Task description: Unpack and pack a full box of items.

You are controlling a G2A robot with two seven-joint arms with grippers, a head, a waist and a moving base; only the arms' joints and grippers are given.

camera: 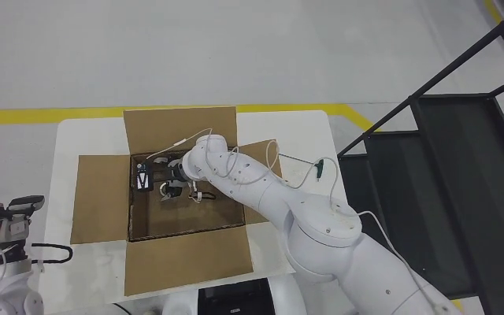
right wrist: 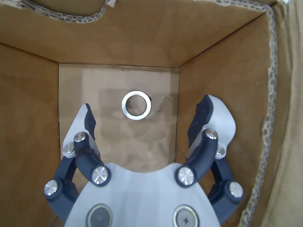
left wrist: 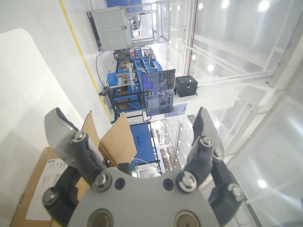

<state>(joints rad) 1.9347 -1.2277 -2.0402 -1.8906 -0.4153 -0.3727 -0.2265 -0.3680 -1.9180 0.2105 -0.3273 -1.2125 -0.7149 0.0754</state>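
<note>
An open cardboard box (camera: 102, 197) stands on the white table (camera: 299, 134) with its flaps spread out. On its floor lies a silver metal ring (right wrist: 136, 105). My right gripper (right wrist: 146, 114) hangs inside the box, open, a little above and short of the ring, with nothing between its fingers. From above, the right gripper (camera: 175, 183) sits in the box's left half beside a small black item (camera: 142, 180) by the left wall. My left gripper (left wrist: 130, 119) is open and empty, held off the table's left front corner (camera: 20, 209) and pointing up towards the hall.
The box's walls (right wrist: 236, 72) close in around the right gripper; one wall edge is torn (right wrist: 71, 15). A raised box flap (left wrist: 118, 138) stands near the left gripper. Dark metal steps (camera: 441, 157) rise to the right of the table.
</note>
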